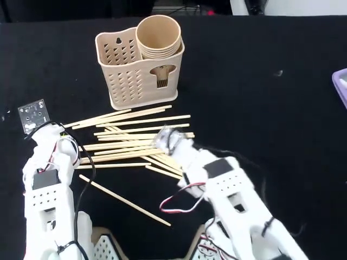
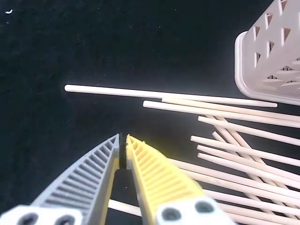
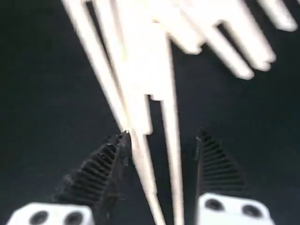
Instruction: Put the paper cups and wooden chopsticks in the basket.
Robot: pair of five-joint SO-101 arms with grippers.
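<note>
Right gripper (image 3: 163,136) low over wooden chopsticks (image 1: 130,145) scattered on table (image 1: 271,108) in front of basket (image 1: 127,81); fingers apart, sticks between them. Left gripper (image 2: 123,138) near pile's end, fingers together, empty. Paper cups (image 1: 158,35) stacked inside basket.

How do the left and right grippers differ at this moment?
The left gripper is shut on nothing, at the edge of the chopsticks; the right gripper is open, straddling several. The left gripper's fingers are grey and yellow, the right gripper's black. Only the right one points down at the pile.
</note>
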